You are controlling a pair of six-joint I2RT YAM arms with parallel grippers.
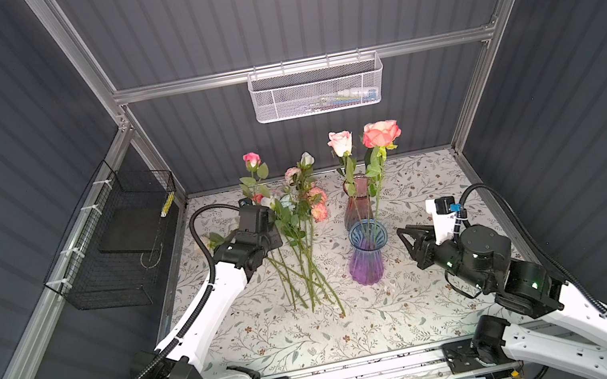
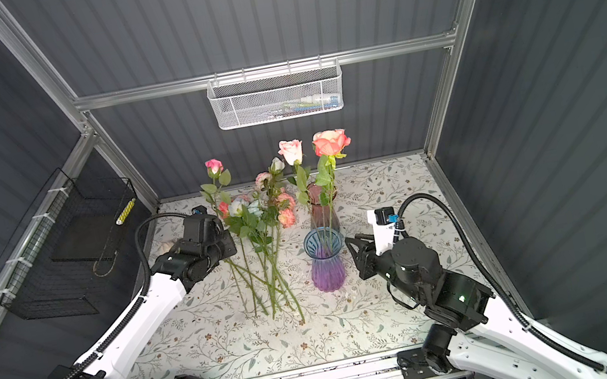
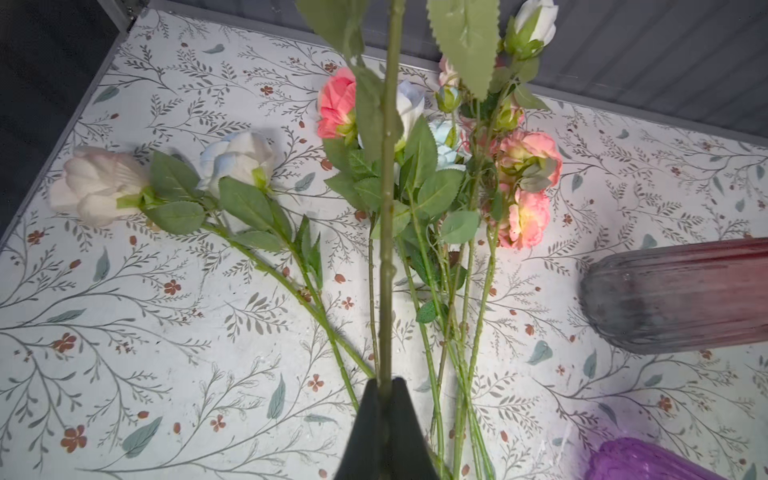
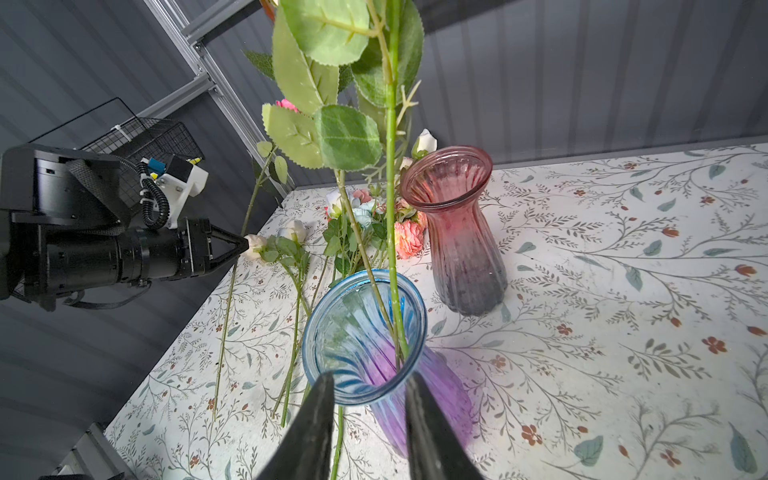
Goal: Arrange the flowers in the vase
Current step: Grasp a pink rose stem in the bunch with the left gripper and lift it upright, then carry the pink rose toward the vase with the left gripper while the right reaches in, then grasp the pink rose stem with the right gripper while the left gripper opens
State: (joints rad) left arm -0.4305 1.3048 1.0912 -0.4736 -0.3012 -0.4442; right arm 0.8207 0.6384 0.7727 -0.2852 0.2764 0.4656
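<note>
My left gripper (image 3: 386,382) is shut on the green stem (image 3: 386,208) of a pink rose (image 1: 252,159), which it holds tilted above the table. Below it lies a bunch of flowers (image 1: 302,216) in coral, white and pale blue, and two white roses (image 3: 99,187) lie further off to the side. A blue-and-purple vase (image 1: 370,254) holds a pale pink rose (image 1: 340,142) and a coral rose (image 1: 380,132). My right gripper (image 1: 409,245) is open just right of that vase, its jaws (image 4: 370,382) apart with nothing between them.
An empty pink glass vase (image 1: 357,202) stands just behind the blue one. A white mesh basket (image 1: 317,87) hangs on the back wall. On the left wall hangs a black wire basket (image 1: 121,239). The floral table (image 1: 460,298) is walled on three sides.
</note>
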